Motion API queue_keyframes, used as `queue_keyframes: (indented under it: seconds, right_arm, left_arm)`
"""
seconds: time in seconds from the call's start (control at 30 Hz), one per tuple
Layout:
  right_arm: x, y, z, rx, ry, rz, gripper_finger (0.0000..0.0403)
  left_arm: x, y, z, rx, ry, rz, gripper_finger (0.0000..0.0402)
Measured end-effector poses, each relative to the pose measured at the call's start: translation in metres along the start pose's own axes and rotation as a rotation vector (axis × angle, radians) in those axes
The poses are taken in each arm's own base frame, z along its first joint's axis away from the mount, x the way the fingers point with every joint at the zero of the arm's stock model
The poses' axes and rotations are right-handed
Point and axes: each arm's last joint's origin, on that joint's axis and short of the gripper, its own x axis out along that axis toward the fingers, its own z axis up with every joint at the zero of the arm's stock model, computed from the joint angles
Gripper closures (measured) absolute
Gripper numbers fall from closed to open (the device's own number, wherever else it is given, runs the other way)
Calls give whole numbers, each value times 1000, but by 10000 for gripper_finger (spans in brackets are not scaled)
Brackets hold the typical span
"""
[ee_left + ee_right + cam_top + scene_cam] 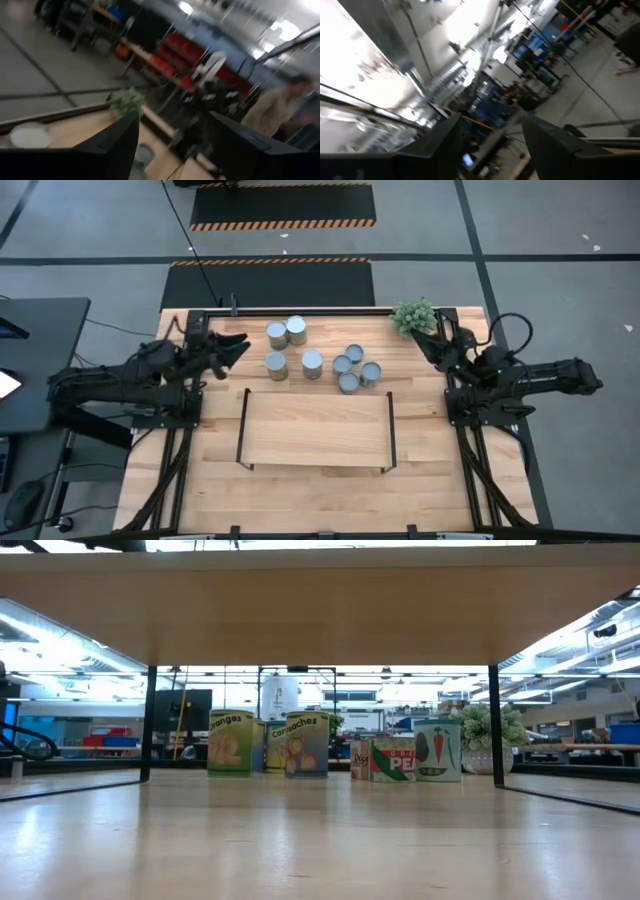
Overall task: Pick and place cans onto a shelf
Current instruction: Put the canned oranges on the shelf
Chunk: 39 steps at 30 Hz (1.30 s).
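Several cans stand upright on their bases on the wooden table, beyond the shelf: pale ones (287,347) toward the left, bluish-grey ones (355,369) toward the right. In the low view their labelled sides (300,745) show under the shelf board (320,600). The shelf (315,430) is a light-wood board between black rails, with nothing on it. My left gripper (238,346) (172,116) hangs open above the table's far left, left of the pale cans. My right gripper (432,340) (490,119) hangs open at the far right, beside the plant.
A small green plant (415,315) stands at the table's far right corner, close to my right gripper. A black bar (300,310) runs along the far edge. A person (277,110) stands in the room beyond the table. Bare wood lies in front of the shelf (320,495).
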Motion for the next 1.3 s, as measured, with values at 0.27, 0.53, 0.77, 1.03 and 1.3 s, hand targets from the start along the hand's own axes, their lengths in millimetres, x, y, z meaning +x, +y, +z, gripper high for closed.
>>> queue_keyframes:
  seconds: [0.27,0.53,0.77,1.03,1.3]
  right_arm:
    - [18,18,13,-84,104,-13,186]
    - [33,35,27,-196,210,-64,186]
    - [43,47,34,-272,295,-108,186]
    - [52,45,24,-300,348,-132,186]
    - [61,40,11,-318,392,-162,186]
  left_arm:
    - [31,-6,18,42,190,24,167]
    - [63,2,29,31,420,64,179]
    - [91,4,32,265,652,120,142]
    - [120,13,16,511,1035,155,52]
    - [143,31,-9,692,1260,101,43]
